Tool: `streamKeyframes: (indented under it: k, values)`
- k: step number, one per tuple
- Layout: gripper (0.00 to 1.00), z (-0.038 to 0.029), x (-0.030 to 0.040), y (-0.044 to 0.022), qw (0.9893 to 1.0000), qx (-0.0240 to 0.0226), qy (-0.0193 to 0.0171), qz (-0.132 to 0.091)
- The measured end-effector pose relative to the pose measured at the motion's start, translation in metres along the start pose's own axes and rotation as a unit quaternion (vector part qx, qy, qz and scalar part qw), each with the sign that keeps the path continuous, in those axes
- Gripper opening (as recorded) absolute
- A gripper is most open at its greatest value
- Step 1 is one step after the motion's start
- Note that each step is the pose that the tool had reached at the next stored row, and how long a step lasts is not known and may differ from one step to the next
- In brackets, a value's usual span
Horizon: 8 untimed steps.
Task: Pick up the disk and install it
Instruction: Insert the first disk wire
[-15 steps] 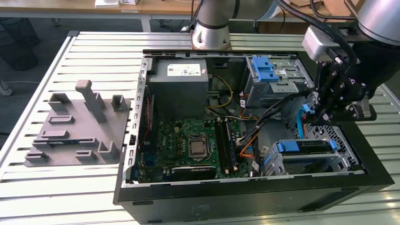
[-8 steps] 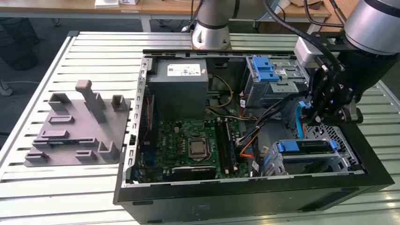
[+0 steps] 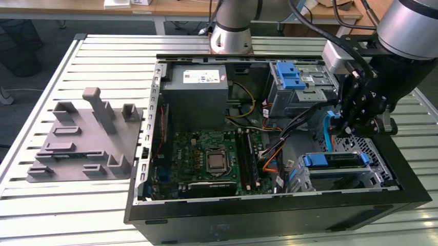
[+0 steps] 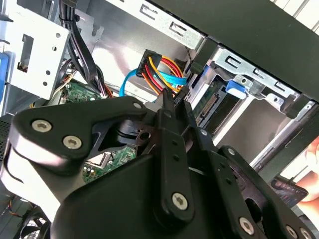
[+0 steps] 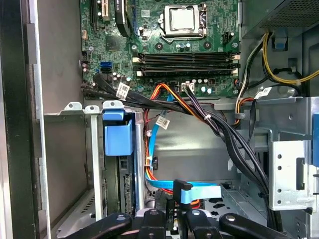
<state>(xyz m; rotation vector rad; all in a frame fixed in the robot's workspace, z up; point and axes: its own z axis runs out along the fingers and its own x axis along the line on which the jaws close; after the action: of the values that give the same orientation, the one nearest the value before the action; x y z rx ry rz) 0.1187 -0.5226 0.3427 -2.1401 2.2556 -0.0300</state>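
Gripper [image 5: 171, 218], black, two fingers: clamped on a small black plug [image 5: 169, 205], about level with the open top of the computer case [image 3: 274, 218], near the corner at the exterior view's right

Plug: fed by a bundle of orange, red and yellow wires [image 4: 159, 67] and lying beside a flat blue cable [image 5: 199, 191]; in the second wrist view just beside the connector end of the disk, seated or not cannot be told

Disk [image 5: 124, 186]: standing on edge in its blue bracket [image 5: 118, 137], already slotted into the metal drive bay [image 5: 94, 164] beside the gripper

Green motherboard [image 3: 205, 159]: flat on the case floor, beyond the bay

Grey power-supply box [image 3: 198, 97] and blue-latched drive cage [image 3: 301, 82]: along the far wall of the case

Robot arm [image 3: 411, 31]: reaching in from the exterior view's right

Grey moulded fixture tray [image 3: 82, 143]: on the slatted table [image 3: 102, 51], apart from the case, at the exterior view's left
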Motion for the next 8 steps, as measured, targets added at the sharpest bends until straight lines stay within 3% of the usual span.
streamKeyframes:
  k: [2, 6, 8]
  values:
    - [0.24, -0.0020, 0.0000, -0.0001, 1.0000, 0.0000, 0.0002, 0.000]
    - [0.24, -0.0194, -0.0002, -0.0007, 1.0000, 0.0000, 0.0001, 0.000]
    - [0.24, -0.0199, -0.0002, -0.0007, 1.0000, 0.0000, -0.0001, 0.000]
